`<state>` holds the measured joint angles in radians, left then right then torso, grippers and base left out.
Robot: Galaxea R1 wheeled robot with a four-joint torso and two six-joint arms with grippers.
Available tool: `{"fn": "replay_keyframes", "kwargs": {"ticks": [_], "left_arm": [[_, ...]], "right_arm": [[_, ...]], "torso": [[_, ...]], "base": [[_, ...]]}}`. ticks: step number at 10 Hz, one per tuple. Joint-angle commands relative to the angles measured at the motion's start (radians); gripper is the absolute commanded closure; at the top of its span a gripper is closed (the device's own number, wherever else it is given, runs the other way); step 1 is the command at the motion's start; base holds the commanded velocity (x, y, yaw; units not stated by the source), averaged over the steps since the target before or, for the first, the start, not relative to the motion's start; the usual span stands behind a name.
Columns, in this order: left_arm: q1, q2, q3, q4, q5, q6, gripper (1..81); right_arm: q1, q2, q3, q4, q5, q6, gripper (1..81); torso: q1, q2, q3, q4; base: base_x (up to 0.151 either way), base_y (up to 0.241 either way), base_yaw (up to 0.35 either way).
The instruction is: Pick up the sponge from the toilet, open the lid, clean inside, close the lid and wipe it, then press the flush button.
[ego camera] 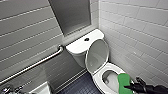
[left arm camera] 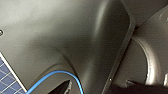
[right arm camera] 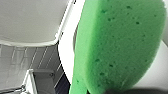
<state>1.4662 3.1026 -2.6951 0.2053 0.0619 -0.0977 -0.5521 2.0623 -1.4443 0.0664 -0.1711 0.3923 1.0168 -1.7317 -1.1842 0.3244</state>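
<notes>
The right gripper (ego camera: 129,87) is clenched on the sponge (ego camera: 124,81), its dark fingers closed over the sponge's near end at the near rim of the toilet (ego camera: 98,79). The sponge reaches over the edge of the bowl's opening, though whether it touches the ceramic cannot be told. In the right wrist view the sponge (right arm camera: 117,45) shows large and pitted, with the white rim of the toilet (right arm camera: 65,50) just behind it. The left gripper is released; its wrist view shows dark robot housing and a blue cable (left arm camera: 60,73). Just beyond the sponge lies the open bowl, pale inside. At the back of the bowl the lid (ego camera: 98,55) stands raised, greyish inner side facing the bowl, leaning against the tank. On the flat tank top behind the lid sits the flush button (ego camera: 86,39), dark and round, uncovered. Dark floor (ego camera: 81,85) runs along the side of the toilet away from the gripper. On the grey tiled wall on that same side a metal grab bar (ego camera: 37,63) slopes. White tiled wall (ego camera: 135,27) rises close on the gripper's side of the toilet.
</notes>
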Motion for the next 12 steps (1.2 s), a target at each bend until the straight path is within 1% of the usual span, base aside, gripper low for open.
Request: {"fn": "replay_keyframes", "kwargs": {"ticks": [1,2,3,4,5,8,10,11,12], "left_arm": [[0.016,-0.004,0.006,-0.006,0.084,0.009,1.0],[0.016,-0.005,0.006,-0.006,0.084,0.007,1.0],[0.016,-0.004,0.006,-0.004,0.084,0.007,1.0],[0.015,-0.005,0.006,-0.006,0.084,0.009,1.0],[0.016,-0.004,0.006,-0.007,0.084,0.007,1.0],[0.016,-0.005,0.006,-0.006,0.084,0.007,1.0],[0.016,-0.005,0.008,-0.006,0.084,0.009,1.0],[0.016,-0.005,0.007,-0.006,0.084,0.009,1.0],[0.016,-0.005,0.006,-0.006,0.084,0.007,1.0]], "right_arm": [[0.195,0.006,-0.074,0.01,-0.183,0.0,81.1],[0.221,0.012,-0.079,0.01,-0.185,0.0,81.1],[0.247,0.028,-0.086,0.018,-0.205,0.002,81.1],[0.255,0.052,-0.1,0.021,-0.214,0.002,81.1],[0.254,0.072,-0.106,0.021,-0.214,0.003,81.1],[0.257,0.133,-0.151,0.024,-0.214,0.003,81.1],[0.264,0.184,-0.178,0.021,-0.215,0.022,81.1],[0.258,0.222,-0.198,0.018,-0.215,0.023,81.1],[0.252,0.247,-0.22,0.021,-0.215,0.023,81.1]], "torso": [[0.0,0.0,0.0,0.021],[0.0,0.0,0.0,0.042],[0.0,0.0,0.0,0.063],[0.0,0.0,0.0,0.089],[0.0,0.0,0.0,0.109],[0.0,0.0,0.0,0.185],[0.0,0.0,0.0,0.234],[0.0,0.0,0.0,0.254],[0.0,0.0,0.0,0.28]], "base": [[0.0,0.0,0.0],[0.0,0.0,0.0],[0.0,0.0,0.0],[0.0,0.0,0.0],[0.0,0.0,0.0],[0.0,0.0,0.0],[0.0,0.0,0.0],[0.0,0.0,0.0],[0.0,0.0,0.0]]}}
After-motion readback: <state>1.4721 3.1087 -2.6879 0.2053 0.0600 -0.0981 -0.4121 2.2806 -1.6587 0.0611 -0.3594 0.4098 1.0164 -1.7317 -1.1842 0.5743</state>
